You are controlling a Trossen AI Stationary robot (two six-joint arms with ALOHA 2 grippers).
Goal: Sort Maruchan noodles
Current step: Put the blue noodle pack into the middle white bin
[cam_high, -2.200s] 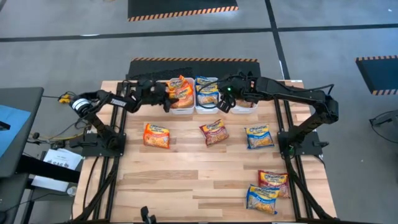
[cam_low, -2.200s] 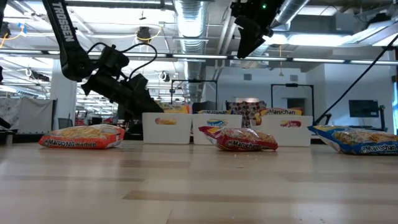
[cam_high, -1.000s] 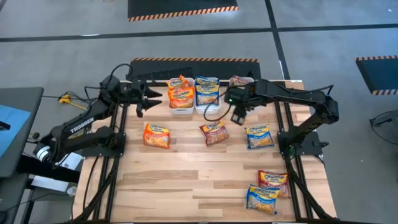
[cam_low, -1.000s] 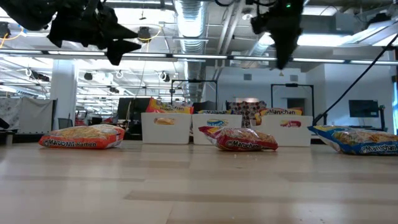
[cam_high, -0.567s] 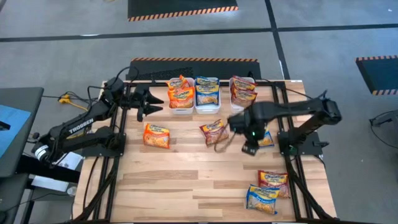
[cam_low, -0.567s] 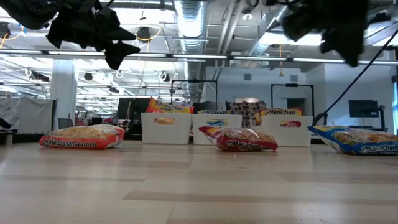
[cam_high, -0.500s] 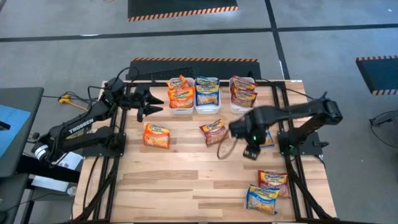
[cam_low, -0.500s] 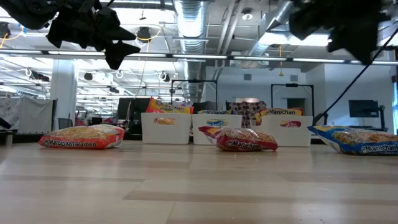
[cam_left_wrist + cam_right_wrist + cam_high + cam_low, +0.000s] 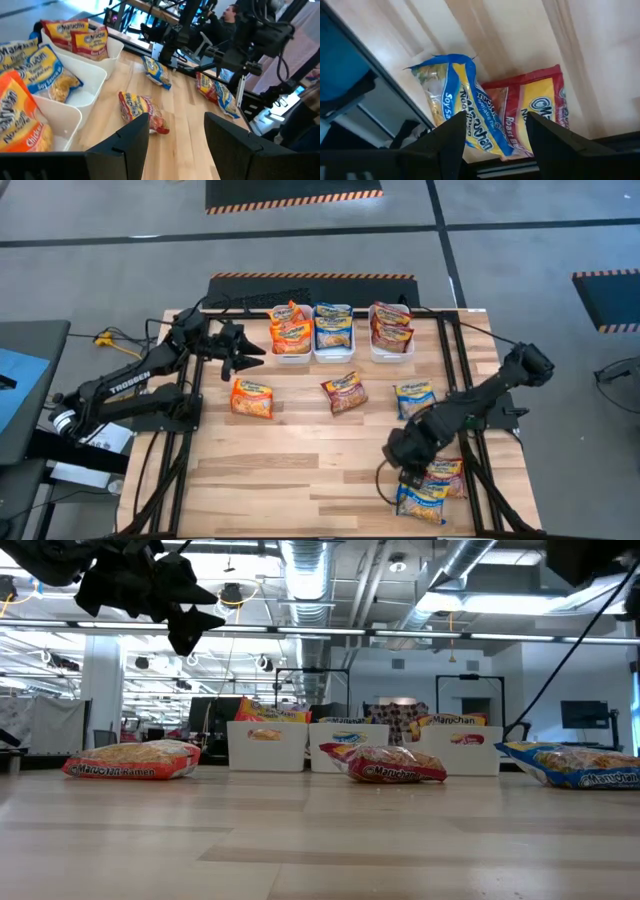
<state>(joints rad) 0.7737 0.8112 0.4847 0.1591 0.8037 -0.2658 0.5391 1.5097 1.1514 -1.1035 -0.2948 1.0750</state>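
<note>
My left gripper [image 9: 247, 350] is open and empty, held high over the table's far left, beside the tub of orange packets [image 9: 291, 335]; it also shows in the low view [image 9: 185, 615] and the left wrist view [image 9: 175, 145]. My right gripper [image 9: 405, 470] is open and empty above the table's near right. In the right wrist view [image 9: 492, 145] it is over a blue packet [image 9: 452, 107] that overlaps a dark red packet [image 9: 537, 107]. Both lie flat on the table [image 9: 420, 502] [image 9: 445, 472].
Three white tubs stand in a row at the far edge, holding orange, blue [image 9: 333, 330] and dark red [image 9: 390, 328] packets. Loose on the table lie an orange packet [image 9: 252, 398], a dark red one [image 9: 345, 392] and a blue one [image 9: 413, 398]. Bare wood shows at the near left.
My right gripper has swept from beside the tubs at the far edge toward the table's near right, past the blue packet in the middle row, and now hangs over the two near packets. It has stayed empty. No packet has moved.
</note>
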